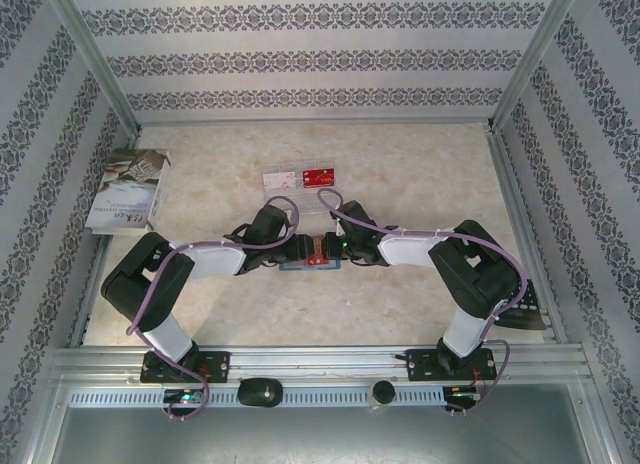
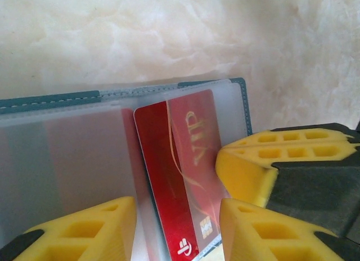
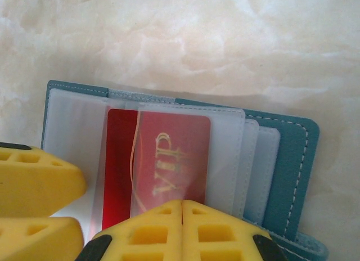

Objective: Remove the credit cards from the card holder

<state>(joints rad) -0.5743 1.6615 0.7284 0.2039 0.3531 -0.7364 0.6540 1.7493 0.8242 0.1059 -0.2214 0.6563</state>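
The small flat teal-blue folding card holder (image 3: 292, 160) lies open at the middle of the pale marbled desk (image 1: 430, 184), between the two arms. A red plastic credit card (image 3: 169, 154) with gold "VIP" print shows through its frosted plastic sleeves (image 3: 73, 131). The right pincer (image 3: 181, 207) is together, its yellow tips meeting at the card's edge. The left pincer (image 2: 179, 216) stands apart, one finger over the sleeves and the other beside the card. Toward the desk's far edge, a clear plastic tray (image 1: 285, 177) holds a second red card (image 1: 320, 176).
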